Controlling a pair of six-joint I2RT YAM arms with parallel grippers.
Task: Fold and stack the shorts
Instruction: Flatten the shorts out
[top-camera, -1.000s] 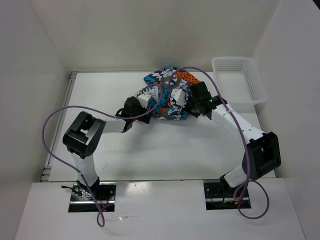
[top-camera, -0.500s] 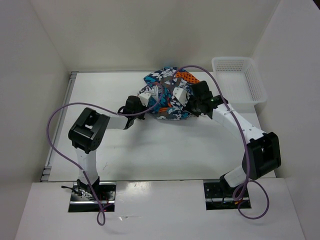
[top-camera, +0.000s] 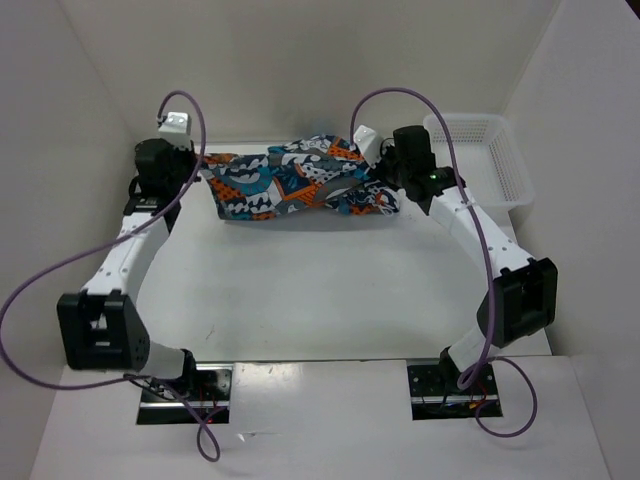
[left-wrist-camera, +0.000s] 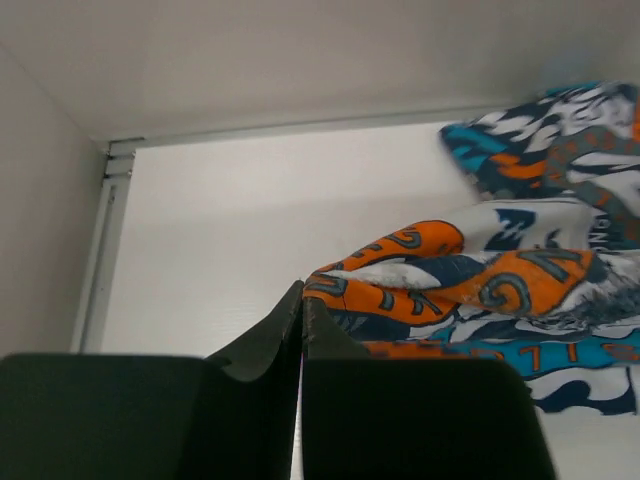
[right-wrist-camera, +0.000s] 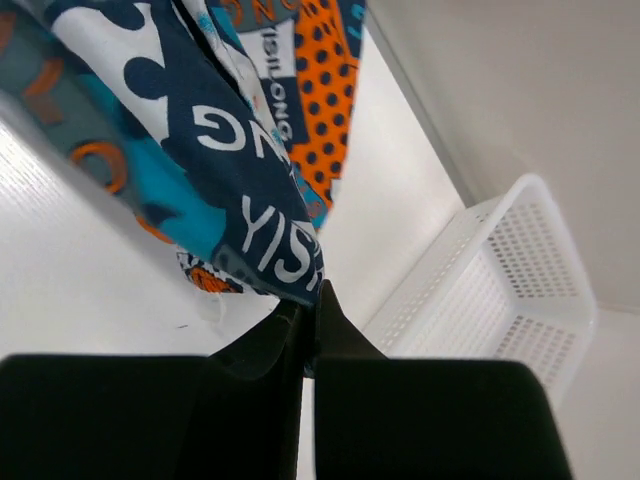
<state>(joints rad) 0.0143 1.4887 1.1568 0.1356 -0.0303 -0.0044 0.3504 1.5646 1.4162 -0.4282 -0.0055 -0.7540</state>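
My left claw (left-wrist-camera: 302, 300) and right claw (right-wrist-camera: 310, 300), both clamped on fabric, have stretched the bunched shorts (top-camera: 290, 185) wide for folding

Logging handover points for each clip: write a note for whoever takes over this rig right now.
The left gripper is shut on the shorts at their left end, the right gripper on their right end.
The shorts hang stretched between them over the far table, left of the white basket.
Done: spread out. Left: fold and stack.
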